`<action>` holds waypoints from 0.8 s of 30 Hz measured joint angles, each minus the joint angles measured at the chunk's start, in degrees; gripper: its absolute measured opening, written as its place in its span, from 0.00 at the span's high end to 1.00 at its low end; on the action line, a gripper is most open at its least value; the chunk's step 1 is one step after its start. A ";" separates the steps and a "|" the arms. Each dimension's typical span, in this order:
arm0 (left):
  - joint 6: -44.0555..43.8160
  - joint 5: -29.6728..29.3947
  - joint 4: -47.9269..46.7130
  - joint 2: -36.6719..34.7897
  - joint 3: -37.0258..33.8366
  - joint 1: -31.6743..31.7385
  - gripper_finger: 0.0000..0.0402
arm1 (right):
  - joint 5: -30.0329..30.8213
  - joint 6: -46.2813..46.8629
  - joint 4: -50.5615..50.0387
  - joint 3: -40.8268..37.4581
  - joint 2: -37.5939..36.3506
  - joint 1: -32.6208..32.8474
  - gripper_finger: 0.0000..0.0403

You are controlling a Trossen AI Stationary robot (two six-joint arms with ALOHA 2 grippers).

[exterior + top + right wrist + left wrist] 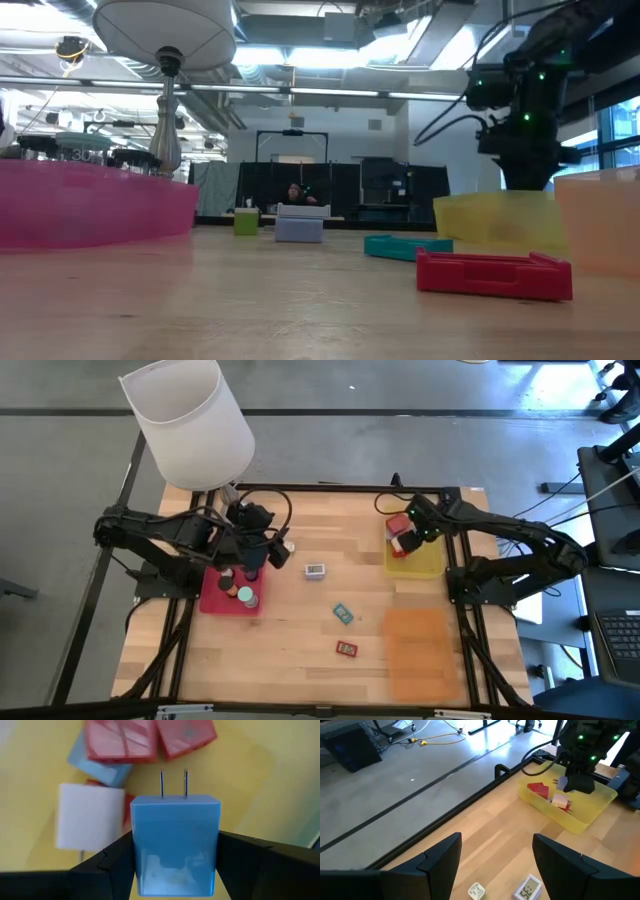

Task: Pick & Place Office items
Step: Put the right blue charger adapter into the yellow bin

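My right gripper (175, 865) hangs over the yellow tray (432, 565) at the table's far right, shut on a light-blue plug block (175, 840). In the tray lie red blocks (150, 740), a white block (89, 815) and another blue one (95, 767). My left gripper (495, 870) stands open with nothing between its fingers, above the pink tray (215, 600), which holds round black and teal pieces (240, 592). On the bare wood lie a white rectangle (315, 569), a teal one (343, 612) and a red one (346, 648). My right gripper pinches the plug block's two opposite side faces (139, 855) between its two fingers. The fingers come from above, pointing down. The block hangs clear above the tray's contents, its two metal prongs (173, 784) pointing away from the wrist, down at the tray.
A lamp with a white shade (190, 420) stands at the far left corner, beside the left arm. An orange tray (415, 645) lies at the near right. The table's black frame (340, 488) runs along its far edge.
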 joint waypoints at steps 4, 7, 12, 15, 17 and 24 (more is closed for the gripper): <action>0.01 0.06 0.02 0.00 0.00 1.18 0.40 | -0.01 0.83 3.70 -1.61 0.00 -0.86 0.45; 0.02 0.08 0.02 0.00 0.00 1.77 0.40 | 0.00 1.23 6.06 -2.74 0.00 -1.08 0.45; 0.00 0.17 0.01 0.00 0.00 1.90 0.40 | 0.46 1.21 6.13 -3.96 0.99 -1.05 0.45; 0.00 0.19 0.02 0.00 0.00 1.88 0.40 | 0.81 1.21 6.16 -4.44 2.39 -1.05 0.45; 0.00 0.60 0.02 0.00 0.00 1.88 0.40 | 0.90 1.21 6.19 -4.50 3.54 -1.05 0.45; 0.01 2.27 0.02 0.00 0.00 1.88 0.40 | 1.07 1.21 7.86 -4.50 7.22 -1.05 0.45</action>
